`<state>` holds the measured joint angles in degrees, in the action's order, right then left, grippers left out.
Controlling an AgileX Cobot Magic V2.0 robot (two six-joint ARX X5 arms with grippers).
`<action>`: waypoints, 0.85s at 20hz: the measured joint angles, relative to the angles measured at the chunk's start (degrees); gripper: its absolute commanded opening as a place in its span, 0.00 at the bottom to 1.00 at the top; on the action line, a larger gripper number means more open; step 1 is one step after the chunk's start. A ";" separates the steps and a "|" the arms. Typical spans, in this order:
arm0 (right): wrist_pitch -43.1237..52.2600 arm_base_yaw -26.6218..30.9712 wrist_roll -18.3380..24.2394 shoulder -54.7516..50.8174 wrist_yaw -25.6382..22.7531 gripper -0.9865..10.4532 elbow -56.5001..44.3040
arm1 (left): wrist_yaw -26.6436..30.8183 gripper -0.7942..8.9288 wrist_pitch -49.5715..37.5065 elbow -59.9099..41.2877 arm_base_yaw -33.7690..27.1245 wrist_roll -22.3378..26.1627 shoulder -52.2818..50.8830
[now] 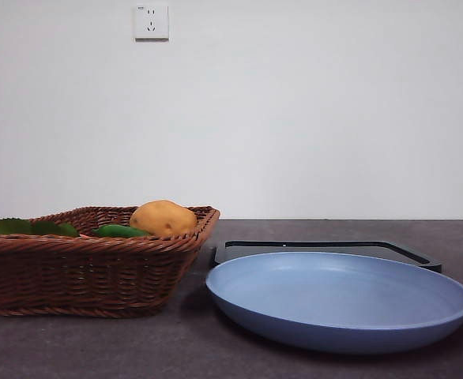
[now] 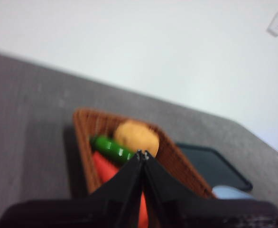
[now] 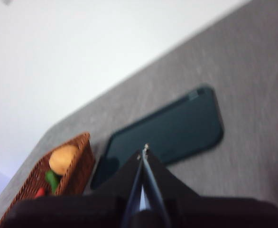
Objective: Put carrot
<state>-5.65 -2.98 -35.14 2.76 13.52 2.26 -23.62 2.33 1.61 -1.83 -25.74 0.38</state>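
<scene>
The task is only at its start. The carrot (image 2: 102,167) lies in the wicker basket (image 1: 89,268) at the left side of the table (image 1: 192,347), next to the green vegetable (image 2: 111,148) and the yellow-orange potato (image 1: 163,218). In the front view the carrot body is hidden behind the basket wall; only its dark green leaves (image 1: 34,227) show over the rim at the left. The blue plate (image 1: 338,298) stands at the right, near, and nothing is on it. Behind it lies a dark flat tray (image 1: 326,249). The task does not name the place for the carrot; the plate is probably the target, but this is only a judgement.

So nothing is done yet: reaching, grasping, lifting and placing all remain.

The left gripper (image 2: 143,154) is held level short of the basket, its jaws pressed together at the tips, with nothing between them. It does not touch the carrot; the red-orange body shows just beyond the jaws. The right gripper (image 3: 145,148) is also clenched and carries nothing; it is over the tray side of the table. Neither arm shows in the front view. The left gripper must first spread its jaws before it can take the carrot.
</scene>
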 measured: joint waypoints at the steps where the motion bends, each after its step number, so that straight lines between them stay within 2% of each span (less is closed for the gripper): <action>1: -1.55 0.00 -0.52 0.68 0.00 0.09 0.90 | 0.44 0.09 1.88 0.48 0.00 -0.26 0.26; 4: -5.35 0.00 -1.33 3.10 0.02 0.09 4.74 | 1.57 0.09 6.51 3.58 0.00 -0.70 2.38; 9: -10.71 0.00 -1.38 8.96 0.66 0.09 12.87 | 2.25 0.09 8.37 9.79 0.00 -0.92 9.20; 12: -13.73 0.00 0.13 13.40 2.08 0.09 16.96 | 2.32 0.09 8.44 13.18 0.00 -0.48 13.99; 17: -18.03 0.00 4.87 22.34 6.05 0.09 23.61 | 1.36 0.09 8.48 19.63 0.00 3.32 22.97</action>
<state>-23.68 -2.98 -30.26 25.10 19.57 25.87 -22.26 10.81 21.23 -1.83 -22.41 23.35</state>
